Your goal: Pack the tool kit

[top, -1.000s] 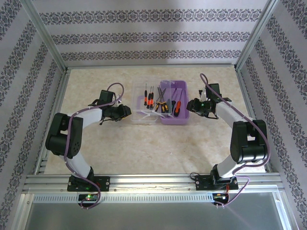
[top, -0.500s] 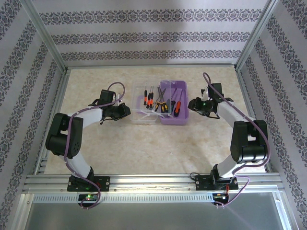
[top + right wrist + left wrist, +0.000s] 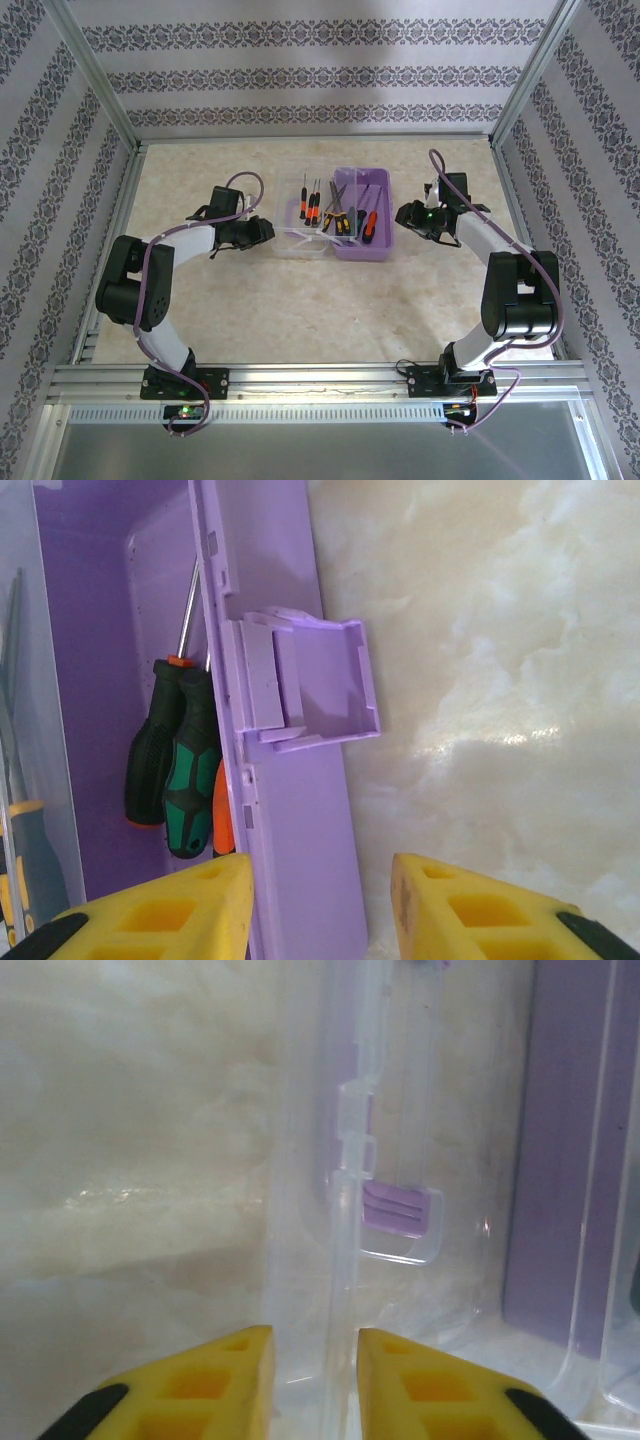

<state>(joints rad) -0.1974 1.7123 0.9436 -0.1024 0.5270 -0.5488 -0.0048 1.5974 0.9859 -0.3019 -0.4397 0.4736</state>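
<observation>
- Two halves of the kit lie side by side in the middle of the bench point(image 3: 300, 320). The translucent purple plastic box point(image 3: 362, 246) is on the right, and its clear plastic lid point(image 3: 300, 248) is folded flat open to the left. Both have their long axis running away from the arm bases.
- Several small screwdrivers point(image 3: 345, 222) sit in the box, and a few thin ones with red and black handles rest in a raised clear tray.
- The left fingers point(image 3: 262, 232) are at the lid's outer long edge. In the wrist view the clear rim runs straight up through the narrow gap between them. I cannot tell whether they pinch it or merely straddle it.
- The right fingers point(image 3: 403, 215) stand open astride the box's right wall, just short of the purple latch tab point(image 3: 310, 685). Bare bench shows between the wall and the outer finger.
- The lid looks bound to swing from left to right over the box, so the left arm is the nearer one for it. The right arm seems placed to steady the box.
</observation>
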